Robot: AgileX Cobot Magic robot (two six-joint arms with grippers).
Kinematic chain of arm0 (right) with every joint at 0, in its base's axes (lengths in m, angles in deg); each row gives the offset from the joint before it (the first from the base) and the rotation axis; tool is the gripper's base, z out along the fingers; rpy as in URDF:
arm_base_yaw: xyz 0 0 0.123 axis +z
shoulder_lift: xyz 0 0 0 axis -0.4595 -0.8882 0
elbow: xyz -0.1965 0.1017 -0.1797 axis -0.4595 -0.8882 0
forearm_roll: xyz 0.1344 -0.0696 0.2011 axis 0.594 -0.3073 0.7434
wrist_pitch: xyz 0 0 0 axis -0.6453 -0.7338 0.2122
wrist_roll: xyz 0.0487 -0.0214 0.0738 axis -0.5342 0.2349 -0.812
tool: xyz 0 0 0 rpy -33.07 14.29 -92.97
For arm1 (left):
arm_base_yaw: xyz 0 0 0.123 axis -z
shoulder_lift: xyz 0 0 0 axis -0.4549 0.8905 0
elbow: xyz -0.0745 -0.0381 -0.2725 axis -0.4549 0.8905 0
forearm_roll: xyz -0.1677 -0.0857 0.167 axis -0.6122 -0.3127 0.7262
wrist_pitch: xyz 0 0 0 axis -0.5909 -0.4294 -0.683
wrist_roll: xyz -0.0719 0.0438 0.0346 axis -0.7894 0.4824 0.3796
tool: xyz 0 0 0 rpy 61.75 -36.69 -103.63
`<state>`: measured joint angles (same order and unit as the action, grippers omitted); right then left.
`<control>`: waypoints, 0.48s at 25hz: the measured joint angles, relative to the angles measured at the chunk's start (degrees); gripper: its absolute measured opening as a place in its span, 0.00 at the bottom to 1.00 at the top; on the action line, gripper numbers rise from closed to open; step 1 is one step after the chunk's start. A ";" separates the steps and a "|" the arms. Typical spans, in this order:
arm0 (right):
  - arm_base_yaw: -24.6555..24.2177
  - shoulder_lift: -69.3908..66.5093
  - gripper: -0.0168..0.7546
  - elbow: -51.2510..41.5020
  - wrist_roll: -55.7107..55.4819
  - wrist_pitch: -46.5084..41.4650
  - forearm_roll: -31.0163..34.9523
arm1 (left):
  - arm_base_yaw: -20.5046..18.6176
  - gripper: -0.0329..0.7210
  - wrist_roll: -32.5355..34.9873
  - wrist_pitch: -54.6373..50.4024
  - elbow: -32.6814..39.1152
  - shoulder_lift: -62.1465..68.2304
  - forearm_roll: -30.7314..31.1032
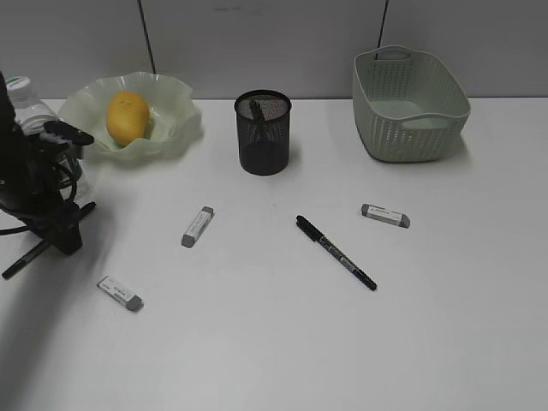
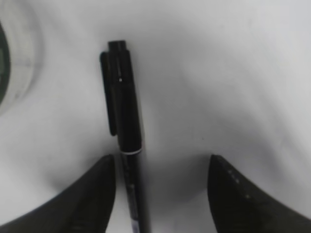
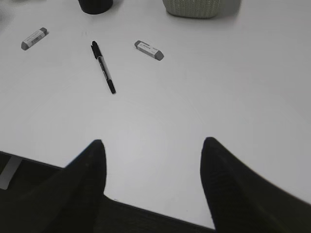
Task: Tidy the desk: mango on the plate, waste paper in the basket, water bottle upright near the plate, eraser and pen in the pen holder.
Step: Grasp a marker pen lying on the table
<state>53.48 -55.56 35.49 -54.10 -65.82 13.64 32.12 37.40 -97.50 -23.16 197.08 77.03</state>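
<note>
black pen [image 2: 124, 131] lies between left pincer [image 2: 163, 189] jaws, apart, not clamped. right pincer [image 3: 153, 182] apart, empty. done: mango [image 1: 128, 116] on plate [image 1: 175, 128]. left: three erasers [image 1: 198, 226], second pen [image 1: 336, 252] on desk [image 1: 274, 342]; basket [image 1: 409, 103] looks empty.

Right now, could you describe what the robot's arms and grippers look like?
The left arm is matte black, with loose black cables looped around it. Both the left gripper and right gripper have two broad, dark, tapering fingers with rounded tips. No markings are legible.

Bright, even light; blurred left-wrist close-up
</note>
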 joint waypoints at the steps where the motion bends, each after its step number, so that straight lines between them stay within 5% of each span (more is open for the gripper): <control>1: 0.00 0.00 0.66 0.00 0.00 0.00 0.00 | 0.13 0.65 0.00 -0.45 -0.41 0.36 0.26; 8: 0.00 0.00 0.66 0.00 0.00 0.00 0.00 | 0.97 0.50 -0.10 -2.16 -3.03 1.98 1.80; 12: 0.00 0.00 0.66 0.00 0.00 0.00 0.00 | 1.44 0.32 -0.10 -1.38 -3.55 2.30 2.02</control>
<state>53.48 -55.56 35.49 -54.10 -65.82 13.64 33.56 37.30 -98.88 -26.71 199.38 79.06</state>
